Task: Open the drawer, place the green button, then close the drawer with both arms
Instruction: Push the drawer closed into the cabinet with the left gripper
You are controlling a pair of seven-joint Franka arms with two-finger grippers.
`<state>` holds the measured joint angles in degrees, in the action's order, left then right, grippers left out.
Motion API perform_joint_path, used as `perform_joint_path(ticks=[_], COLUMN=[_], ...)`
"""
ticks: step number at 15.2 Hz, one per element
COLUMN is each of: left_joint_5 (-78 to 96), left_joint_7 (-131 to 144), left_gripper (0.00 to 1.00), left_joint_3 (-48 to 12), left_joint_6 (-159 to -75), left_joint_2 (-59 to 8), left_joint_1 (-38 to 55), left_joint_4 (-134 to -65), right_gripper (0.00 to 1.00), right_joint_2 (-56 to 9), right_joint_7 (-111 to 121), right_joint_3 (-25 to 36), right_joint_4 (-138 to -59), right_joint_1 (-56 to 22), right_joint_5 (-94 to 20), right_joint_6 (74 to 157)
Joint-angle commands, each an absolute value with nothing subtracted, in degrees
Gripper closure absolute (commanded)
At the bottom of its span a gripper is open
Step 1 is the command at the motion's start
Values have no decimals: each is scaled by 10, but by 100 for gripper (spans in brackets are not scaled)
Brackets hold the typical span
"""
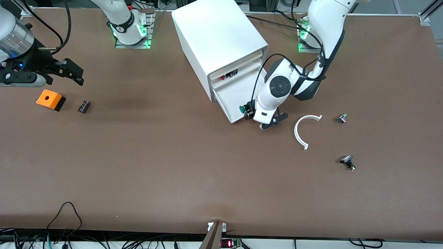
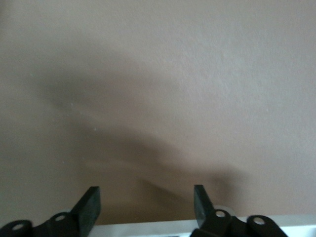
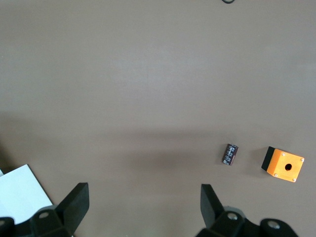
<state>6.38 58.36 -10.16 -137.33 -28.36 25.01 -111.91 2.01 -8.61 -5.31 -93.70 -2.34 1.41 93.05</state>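
Note:
The white cabinet [image 1: 218, 38] stands at the middle of the table toward the robots' bases. Its bottom drawer [image 1: 232, 97] is pulled out toward the front camera. The green-capped button [image 1: 242, 109] lies at the drawer's front end, toward the left arm's side. My left gripper [image 1: 273, 121] is open and empty, low over the table just beside the drawer's front corner and the button. In the left wrist view my left gripper [image 2: 145, 190] shows brown table and a white edge of the drawer between its fingers. My right gripper [image 1: 71, 71] is open and empty over the orange box; it also shows in the right wrist view [image 3: 143, 190].
An orange box with a hole [image 1: 50, 99] [image 3: 284, 165] and a small black part [image 1: 83, 106] [image 3: 229, 154] lie at the right arm's end. A white curved strip [image 1: 303, 133] and two silver-and-black parts [image 1: 341, 118] [image 1: 347, 162] lie at the left arm's end.

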Motion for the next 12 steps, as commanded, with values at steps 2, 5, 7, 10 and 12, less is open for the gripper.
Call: perform_joint_path(ticks=[2, 5, 7, 10, 12], left_joint_5=[44, 44, 47, 52, 54], left_joint_7=[607, 608, 607, 606, 606], left_gripper=[8, 3, 2, 2, 2], left_joint_3=[-102, -122, -127, -145, -152], left_joint_6=[-1375, -1332, -1297, -1276, -1277], left_joint_2=[-263, -254, -243, -240, -243], left_joint_1=[279, 280, 282, 278, 282], left_joint_4=[-1150, -1151, -1151, -1149, -1149], right_gripper=[0, 0, 0, 0, 0], right_joint_2=[46, 43, 41, 42, 44], right_joint_7=[-69, -69, -70, -40, -9], right_joint_3=[-64, -68, -68, -63, -63], right_joint_4=[-968, -963, -964, -964, -962], right_joint_1=[-5, -7, -7, -7, -7], right_joint_5=[21, 18, 11, -1, -1], right_joint_6=[945, 938, 938, 934, 931])
